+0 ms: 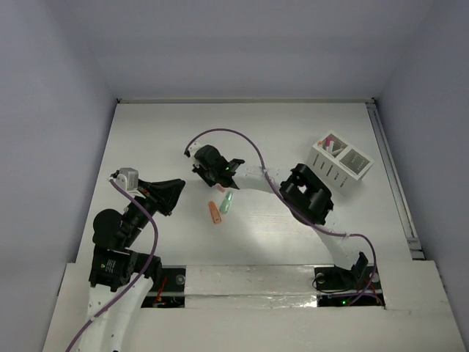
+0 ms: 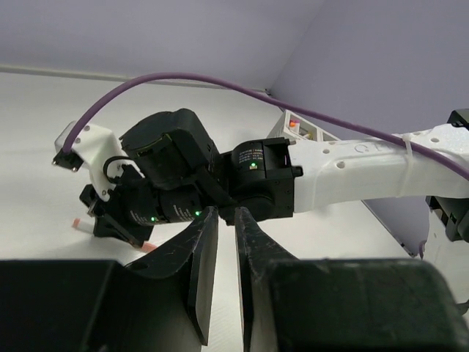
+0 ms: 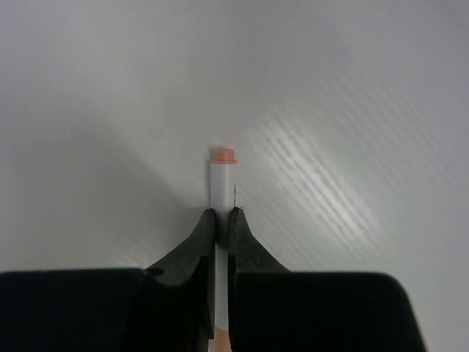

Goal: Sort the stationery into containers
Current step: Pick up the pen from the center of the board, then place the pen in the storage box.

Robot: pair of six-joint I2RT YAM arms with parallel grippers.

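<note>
Well outstretched, right gripper point(image 3: 221, 214) pinches pen point(image 3: 222, 183).

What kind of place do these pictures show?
Probably a laboratory robot cell: a white table enclosed by plain walls, a left arm and a right arm bolted at its near edge, plus an organiser box, an orange marker and a mint-green marker.

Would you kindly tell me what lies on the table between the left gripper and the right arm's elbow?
In the top view, two stubby markers: an orange marker and a mint-green marker, close together.
</note>
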